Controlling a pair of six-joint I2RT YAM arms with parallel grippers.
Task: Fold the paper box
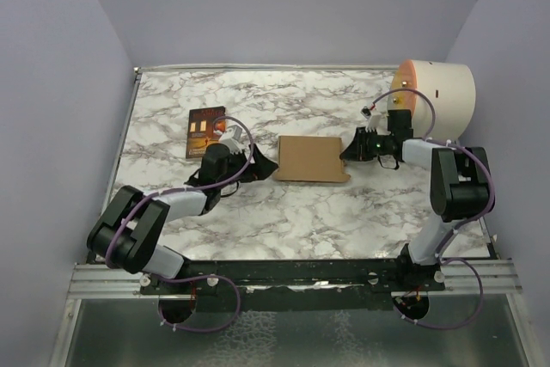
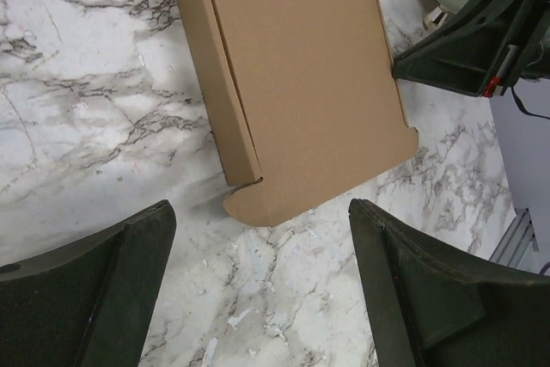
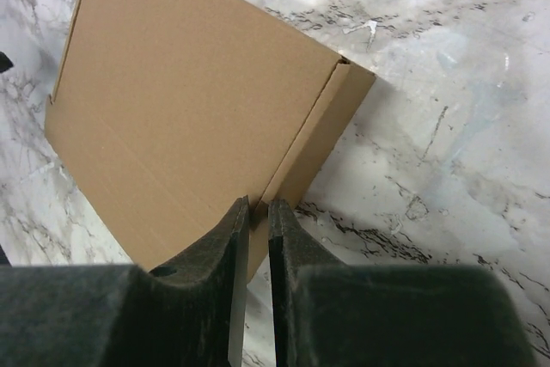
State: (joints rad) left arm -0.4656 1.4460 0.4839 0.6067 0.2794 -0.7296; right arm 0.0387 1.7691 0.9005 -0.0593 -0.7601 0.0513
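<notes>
**Paper box lying between two grippers**

Top view: the plain brown, shallow rectangular cardboard paper box (image 1: 312, 158) lies flat at the centre of the white marbled desk (image 1: 284, 229). The left gripper (image 1: 258, 166) is at its 9 o'clock and the right gripper (image 1: 351, 149) at its 3 o'clock. A dark, orange-pictured book (image 1: 204, 131) lies at 10 o'clock, its lettering too small to read.

Left wrist: this gripper is released and empty, just short of the box.

Right wrist: this gripper is clenched to a slit on the box's side-wall edge, apparently pinching it. The box bears no print. It is probably light, stiff and easily creased, so it is best held by its edges or flaps.
</notes>
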